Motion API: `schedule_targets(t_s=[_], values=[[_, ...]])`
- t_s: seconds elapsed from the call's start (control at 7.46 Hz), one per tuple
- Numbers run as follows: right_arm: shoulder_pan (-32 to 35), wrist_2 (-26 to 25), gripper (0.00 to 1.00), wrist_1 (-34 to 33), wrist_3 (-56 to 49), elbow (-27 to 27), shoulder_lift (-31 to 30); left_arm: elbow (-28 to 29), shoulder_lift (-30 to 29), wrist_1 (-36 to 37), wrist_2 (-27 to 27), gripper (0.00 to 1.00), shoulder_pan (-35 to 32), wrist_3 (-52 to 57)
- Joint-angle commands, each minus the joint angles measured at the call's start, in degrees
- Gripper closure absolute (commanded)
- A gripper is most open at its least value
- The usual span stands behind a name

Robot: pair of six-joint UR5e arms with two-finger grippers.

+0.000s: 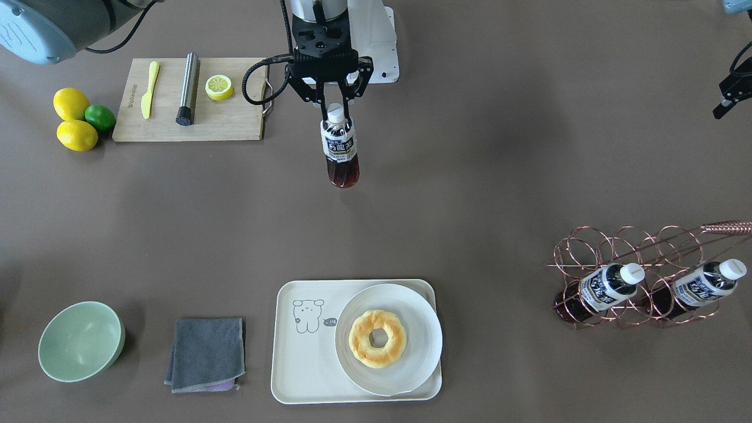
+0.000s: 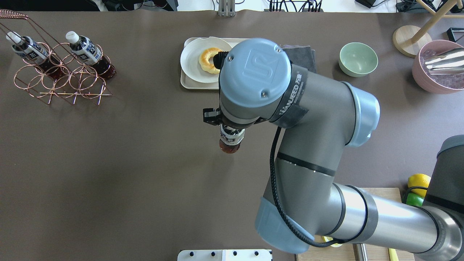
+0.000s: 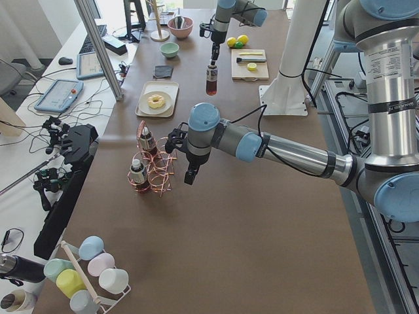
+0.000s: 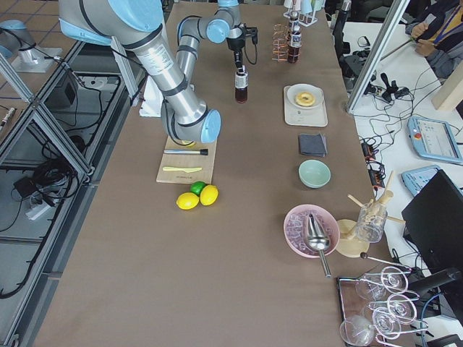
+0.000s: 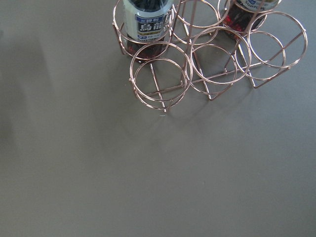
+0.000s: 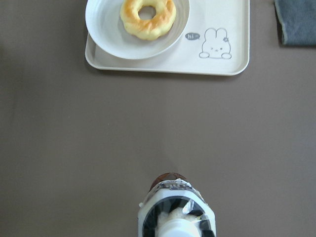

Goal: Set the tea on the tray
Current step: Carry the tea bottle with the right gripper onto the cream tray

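My right gripper [image 1: 335, 115] is shut on the neck of a tea bottle [image 1: 340, 148] with dark drink, a white cap and a blue-and-white label. It holds the bottle upright above the bare table, well short of the tray. The bottle also shows in the overhead view [image 2: 230, 142] and the right wrist view [image 6: 175, 213]. The cream tray [image 1: 302, 364] with the line-drawn animal carries a white plate [image 1: 411, 352] with a doughnut [image 1: 377, 338]. Its drawn half is bare [image 6: 217, 61]. My left gripper [image 1: 730, 97] hangs near the wire rack; it is open and empty.
A copper wire rack [image 1: 637, 249] holds two more alike bottles [image 1: 611, 288] [image 1: 708, 285]. A wooden cutting board [image 1: 232, 123] holds a yellow knife, a steel cylinder and a lemon slice. Lemons and a lime [image 1: 99, 116], a green bowl [image 1: 81, 341] and a grey cloth [image 1: 205, 352] lie around.
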Motion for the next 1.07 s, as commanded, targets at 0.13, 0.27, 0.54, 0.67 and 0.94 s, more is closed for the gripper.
schedule_targets(t_s=[0.13,0.27,0.54,0.67,0.94], values=[[12.84,7.39,1.0,0.59,-10.69,-8.37,4.01,-0.61,2.32,-0.44,-0.03,0.05,-2.06,0.28],[15.4,8.89,1.0,1.55,-13.32,-15.64,7.96,-0.61,2.41,-0.53,-0.03,0.04,-2.06,0.28],[18.92,12.56,1.0,13.45,-14.05,-29.36,10.45,-0.61,2.41,-0.53,-0.03,0.04,-2.93,0.28],[20.42,13.46,1.0,14.82,-16.05,-36.39,14.63,-0.7,2.5,-0.53,-0.03,0.04,-3.03,0.28],[22.97,13.47,1.0,15.44,-21.59,-42.24,15.99,-0.52,2.5,-0.53,0.15,0.04,-3.03,0.28]])
